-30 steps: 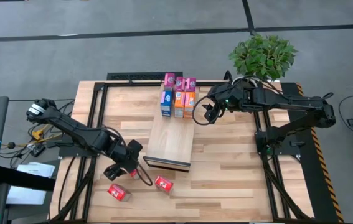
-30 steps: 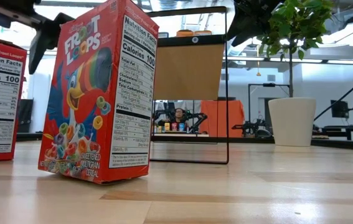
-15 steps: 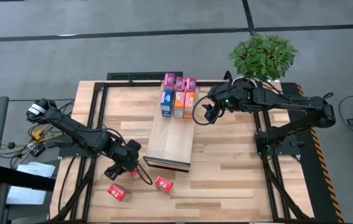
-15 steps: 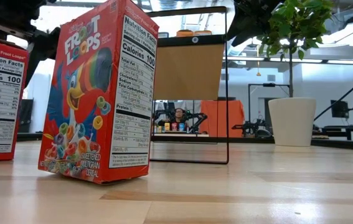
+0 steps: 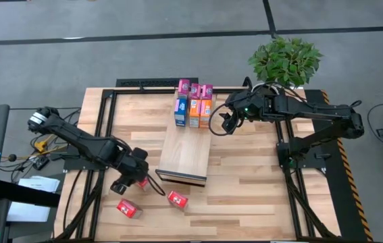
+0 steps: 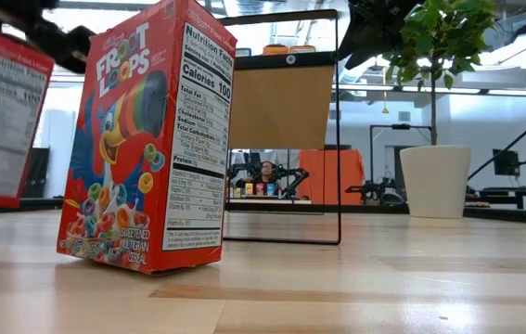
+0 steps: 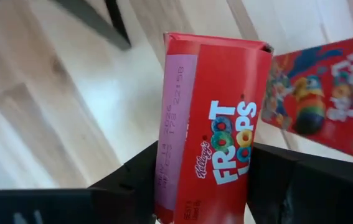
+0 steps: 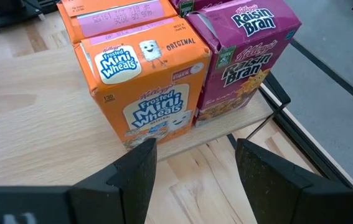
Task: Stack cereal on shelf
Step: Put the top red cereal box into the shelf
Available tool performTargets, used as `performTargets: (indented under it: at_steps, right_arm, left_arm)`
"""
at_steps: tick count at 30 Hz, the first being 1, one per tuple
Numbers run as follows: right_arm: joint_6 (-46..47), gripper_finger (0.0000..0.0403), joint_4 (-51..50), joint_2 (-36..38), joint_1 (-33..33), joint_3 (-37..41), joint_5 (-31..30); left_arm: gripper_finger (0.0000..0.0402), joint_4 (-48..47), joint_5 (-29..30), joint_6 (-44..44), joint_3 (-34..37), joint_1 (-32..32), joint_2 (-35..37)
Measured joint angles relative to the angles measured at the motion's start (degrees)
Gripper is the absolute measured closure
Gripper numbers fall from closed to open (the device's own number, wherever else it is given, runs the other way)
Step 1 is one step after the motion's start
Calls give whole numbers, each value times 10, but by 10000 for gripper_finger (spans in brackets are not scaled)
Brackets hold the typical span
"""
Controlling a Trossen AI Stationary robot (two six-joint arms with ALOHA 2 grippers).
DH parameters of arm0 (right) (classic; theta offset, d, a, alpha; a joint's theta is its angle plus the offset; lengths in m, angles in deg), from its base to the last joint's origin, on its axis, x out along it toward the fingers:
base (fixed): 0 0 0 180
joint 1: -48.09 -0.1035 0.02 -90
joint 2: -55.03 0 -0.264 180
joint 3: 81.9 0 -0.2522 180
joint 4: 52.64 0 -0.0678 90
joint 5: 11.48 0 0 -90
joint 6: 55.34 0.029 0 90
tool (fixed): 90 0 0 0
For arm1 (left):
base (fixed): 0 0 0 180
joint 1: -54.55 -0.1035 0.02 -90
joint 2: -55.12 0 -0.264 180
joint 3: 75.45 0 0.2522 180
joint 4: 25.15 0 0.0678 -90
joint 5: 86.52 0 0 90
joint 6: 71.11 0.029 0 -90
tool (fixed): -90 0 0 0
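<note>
L gripper (image 5: 136, 177) has its fingers clamped on a red box (image 7: 213, 130), one finger each side, box end sticking out past the tips; low view shows that box (image 6: 3, 116) tilted and seemingly off the table. It sits just off the near-left corner of the shelf (image 5: 186, 154), not yet over it. R gripper (image 5: 222, 122) hovers at the shelf's far-right edge, fingers apart and empty, w/ the orange box (image 8: 142, 93) and purple box (image 8: 246, 59) just ahead of the tips. Progress, approx: six boxes already stand grouped at the shelf's far end, i.e. blue (image 5: 180, 110), two orange, three purple behind; they look tidy and upright. Left to do: the held box has to go up onto the shelf, plus two more red ones on the table, box 2 (image 5: 176, 198) and box 3 (image 5: 128, 208), both beyond the L fingers toward the table's near edge. Box 2 stands upright in the low view (image 6: 147, 139). So a bit past halfway, I'd judge, w/ most of the shelf's near half bare.
</note>
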Motion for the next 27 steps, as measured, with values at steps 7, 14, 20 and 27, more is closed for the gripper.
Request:
performTargets:
  at_steps: [7,14,20,27]
  right_arm:
    - [0,158,0,0,0,0,0]
    - [0,158,0,0,0,0,0]
    - [0,158,1,0,0,0,0]
    - [0,158,2,0,0,0,0]
  left_arm:
    - [236,-171,1,-88,-122,0,21]
    - [236,-246,168,-225,-267,-6,21]
    - [236,-209,335,-275,-336,-42,20]
    - [236,-63,304,-238,-345,-111,4]
